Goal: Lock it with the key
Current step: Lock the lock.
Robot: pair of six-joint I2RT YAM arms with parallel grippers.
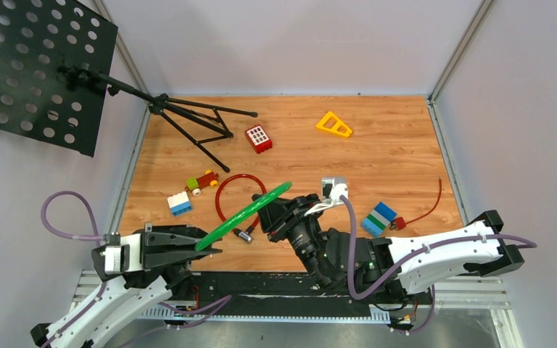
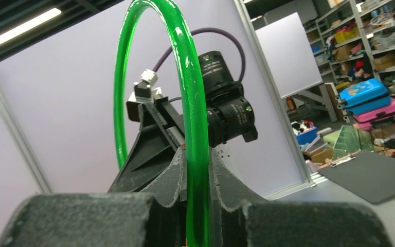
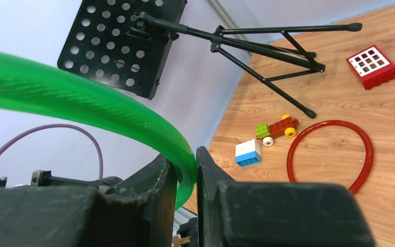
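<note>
A green ring (image 1: 241,214) hangs tilted above the table's near middle, held at both ends. My left gripper (image 1: 212,244) is shut on its near-left end; in the left wrist view the ring (image 2: 190,92) rises upright from between the pinching fingers of that gripper (image 2: 196,157). My right gripper (image 1: 265,210) is shut on the ring's far-right part; in the right wrist view the ring (image 3: 82,98) curves down into the narrow gap of that gripper (image 3: 186,162). A red ring (image 1: 221,196) lies flat beneath, with a small dark and silver cylinder (image 1: 243,234) at its near end. I cannot make out a key.
A black perforated music stand (image 1: 43,69) with its tripod legs (image 1: 196,123) fills the far left. On the wood lie a red windowed block (image 1: 258,138), a yellow triangle (image 1: 333,125), a toy car (image 1: 203,181), a white-blue brick (image 1: 180,204), a stacked brick (image 1: 379,217) and a red wire (image 1: 429,203).
</note>
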